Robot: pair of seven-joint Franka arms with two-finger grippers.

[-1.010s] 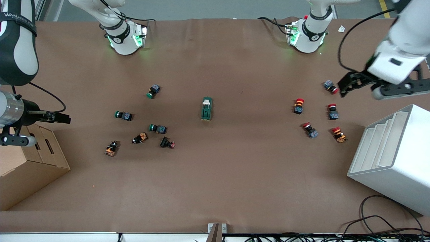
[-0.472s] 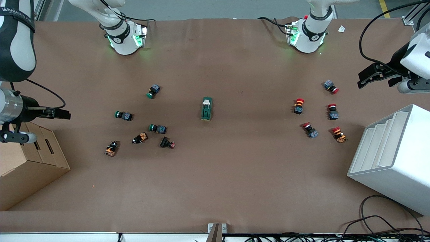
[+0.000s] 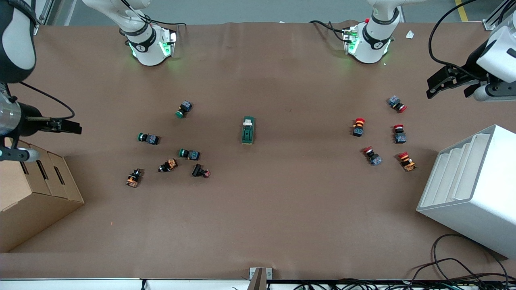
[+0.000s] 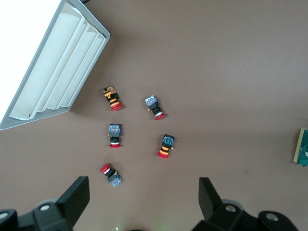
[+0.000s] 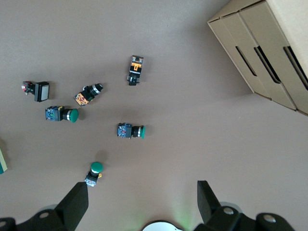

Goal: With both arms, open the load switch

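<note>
The load switch (image 3: 248, 130), a dark green block with a white end piece, lies in the middle of the table; that white end points toward the arms' bases. Only its edge shows in the left wrist view (image 4: 303, 153). My left gripper (image 3: 441, 82) hangs open high over the table at the left arm's end. It holds nothing (image 4: 143, 195). My right gripper (image 3: 68, 126) hangs open and holds nothing over the right arm's end of the table, beside the cardboard box (image 5: 142, 197).
Several red push buttons (image 3: 358, 127) lie toward the left arm's end. Green and orange ones (image 3: 189, 154) lie toward the right arm's end. A white slotted bin (image 3: 471, 189) and a cardboard box (image 3: 36, 193) stand at the two ends. Cables trail past the front edge.
The left gripper has swung outward from over the red buttons, toward the table's end and the bases. The right gripper has drifted slightly toward the bases. The switch has not moved.
</note>
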